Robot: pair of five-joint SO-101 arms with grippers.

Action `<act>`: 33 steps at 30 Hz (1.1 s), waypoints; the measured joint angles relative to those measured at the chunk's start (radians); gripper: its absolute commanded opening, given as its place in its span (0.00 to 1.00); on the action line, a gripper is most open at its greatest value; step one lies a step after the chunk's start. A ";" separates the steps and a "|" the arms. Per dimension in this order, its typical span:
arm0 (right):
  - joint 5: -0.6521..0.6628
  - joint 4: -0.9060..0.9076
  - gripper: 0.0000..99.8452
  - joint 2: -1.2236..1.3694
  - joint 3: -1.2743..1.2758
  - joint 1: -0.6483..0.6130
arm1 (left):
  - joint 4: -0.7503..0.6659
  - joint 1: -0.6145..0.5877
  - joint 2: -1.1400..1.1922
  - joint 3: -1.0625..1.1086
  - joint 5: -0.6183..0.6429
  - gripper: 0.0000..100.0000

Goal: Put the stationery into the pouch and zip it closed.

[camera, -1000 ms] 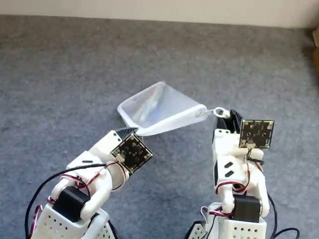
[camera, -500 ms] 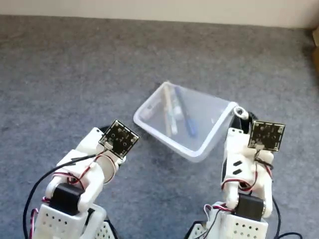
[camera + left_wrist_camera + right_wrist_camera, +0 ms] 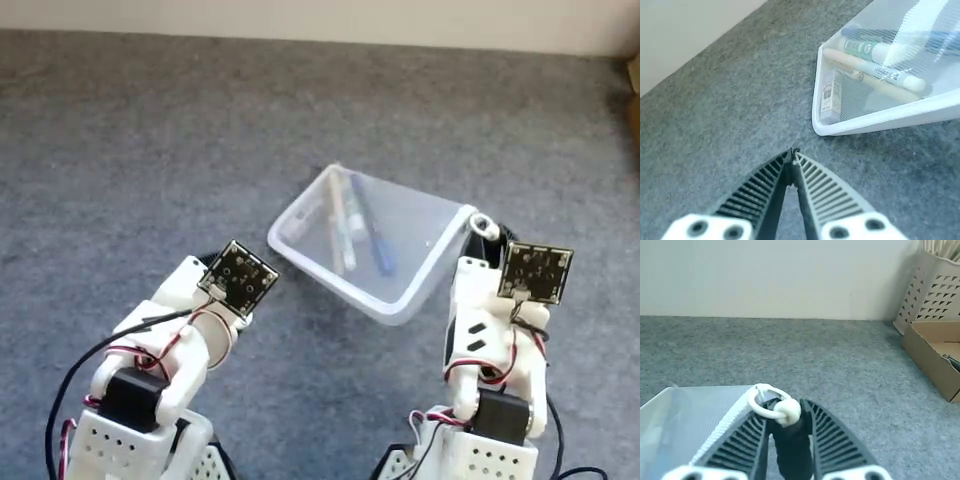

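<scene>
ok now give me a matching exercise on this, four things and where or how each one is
Things:
1. left gripper
2. right gripper
3. pens
4. basket

Places or states:
a. inside the pouch
b. shut on the zip pull
c. by the wall, next to the cardboard box
d. shut on nothing, over the grey carpet, apart from the pouch

Pairs: 1-d, 2-b, 3-a, 4-c
</scene>
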 measured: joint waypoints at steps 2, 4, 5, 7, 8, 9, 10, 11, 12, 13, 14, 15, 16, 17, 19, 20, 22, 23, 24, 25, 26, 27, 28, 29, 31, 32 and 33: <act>0.000 0.000 0.01 0.000 0.000 0.000 | 0.000 -0.002 0.000 0.000 0.000 0.00; 0.000 0.000 0.01 0.000 0.000 0.000 | 0.000 -0.002 0.000 0.000 0.000 0.00; 0.000 0.000 0.01 0.000 0.000 0.000 | 0.000 -0.002 0.000 0.000 0.000 0.01; 0.000 0.000 0.01 0.000 0.000 0.000 | 0.000 0.000 0.000 0.000 0.000 0.01; 0.000 0.000 0.01 0.000 0.000 0.000 | 0.000 0.000 0.000 0.000 0.000 0.01; 0.000 0.000 0.02 0.000 0.000 0.000 | 0.000 0.000 0.000 0.000 0.000 0.01; 0.000 0.000 0.04 0.000 0.000 0.000 | 0.000 0.000 0.000 0.000 0.000 0.01; 0.000 0.006 0.08 0.000 0.000 0.000 | 0.000 0.000 0.000 0.000 0.000 0.01; 0.000 0.025 0.12 0.000 0.000 -0.005 | 0.000 0.000 0.000 0.000 0.000 0.01; 0.000 0.052 0.16 0.000 0.000 -0.015 | 0.000 0.000 0.000 0.000 0.000 0.01; 0.000 0.083 0.20 0.000 0.000 -0.032 | 0.000 0.000 0.000 0.000 0.000 0.03; 0.000 0.118 0.23 0.000 0.000 -0.048 | 0.000 0.000 0.000 0.000 0.000 0.05; -0.002 0.147 0.23 -0.002 -0.002 -0.064 | 0.000 0.000 0.000 0.000 0.000 0.07; -0.003 0.172 0.23 -0.006 -0.002 -0.078 | 0.000 -0.002 0.000 0.000 0.000 0.10; -0.003 0.209 0.23 -0.009 -0.006 -0.109 | 0.000 -0.002 0.000 0.000 0.031 0.16; -0.003 0.232 0.23 -0.011 -0.011 -0.121 | 0.000 -0.002 0.000 0.000 0.060 0.18; -0.003 0.278 0.23 -0.003 -0.034 -0.152 | 0.008 -0.002 0.000 0.000 0.129 0.21; -0.003 0.305 0.23 -0.003 -0.051 -0.167 | 0.020 -0.002 0.000 -0.006 0.153 0.21; -0.003 0.334 0.23 -0.006 -0.069 -0.184 | 0.037 -0.002 0.000 -0.017 0.169 0.21; -0.003 0.365 0.23 -0.005 -0.091 -0.201 | 0.057 0.000 0.000 -0.032 0.176 0.21; -0.003 0.397 0.23 -0.003 -0.110 -0.219 | 0.080 0.000 0.000 -0.051 0.183 0.21; -0.003 0.425 0.23 -0.003 -0.129 -0.236 | 0.100 0.000 0.000 -0.068 0.184 0.22; -0.003 0.453 0.23 -0.005 -0.146 -0.253 | 0.121 0.000 0.000 -0.087 0.184 0.22; -0.003 0.474 0.23 -0.006 -0.160 -0.269 | 0.141 0.000 -0.002 -0.103 0.184 0.22; -0.003 0.519 0.23 -0.009 -0.190 -0.298 | 0.176 -0.002 -0.011 -0.126 0.184 0.22; -0.003 0.542 0.23 -0.011 -0.206 -0.311 | 0.190 -0.003 -0.011 -0.132 0.184 0.21; -0.003 0.560 0.23 -0.009 -0.222 -0.325 | 0.204 -0.003 -0.011 -0.133 0.184 0.21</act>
